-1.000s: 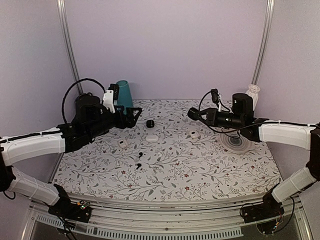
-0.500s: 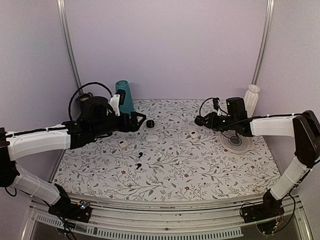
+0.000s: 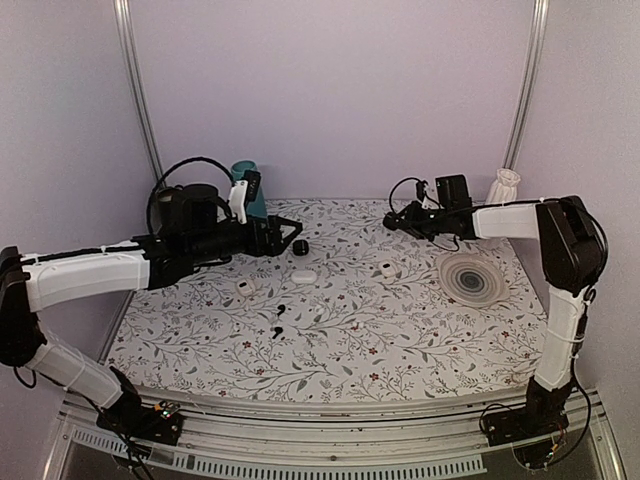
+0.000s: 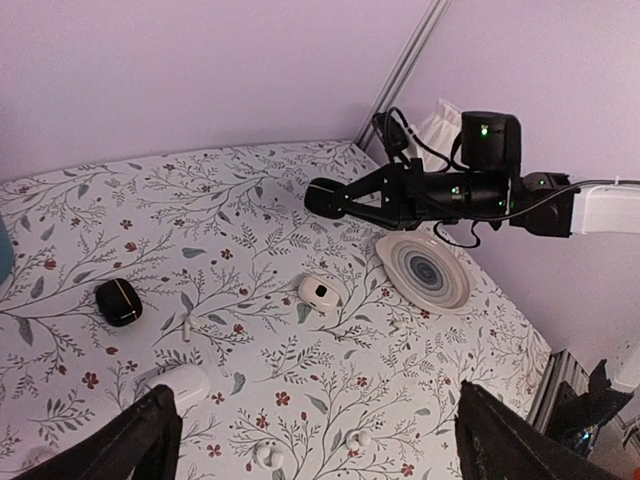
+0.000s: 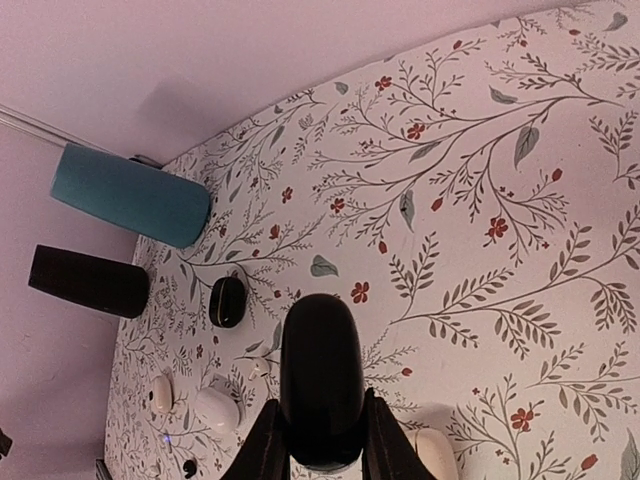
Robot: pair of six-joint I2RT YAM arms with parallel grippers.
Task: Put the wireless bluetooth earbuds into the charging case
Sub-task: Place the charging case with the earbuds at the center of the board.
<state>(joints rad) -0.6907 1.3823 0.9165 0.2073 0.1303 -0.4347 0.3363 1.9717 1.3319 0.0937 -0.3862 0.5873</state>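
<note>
Glossy black, the charging case [image 5: 320, 380] sits pinched between the fingers of my right gripper [image 5: 322, 450], held up over the far side of the floral table [image 3: 420, 340]. Both earbuds [image 3: 281, 309] lie loose on the cloth nearer the middle, one just in front of the other, well apart from the case. My left gripper [image 3: 285, 237] is spread wide and holds nothing, its tips high above the table, well clear of the small squarer black case [image 3: 298, 247]. A white case [image 3: 304, 276] lies between that one and the earbuds, and I see two more white cases, one [image 3: 245, 287] to the left and one [image 3: 388, 268] to the right. A ringed plate [image 3: 470, 277] rests at the right.
</note>
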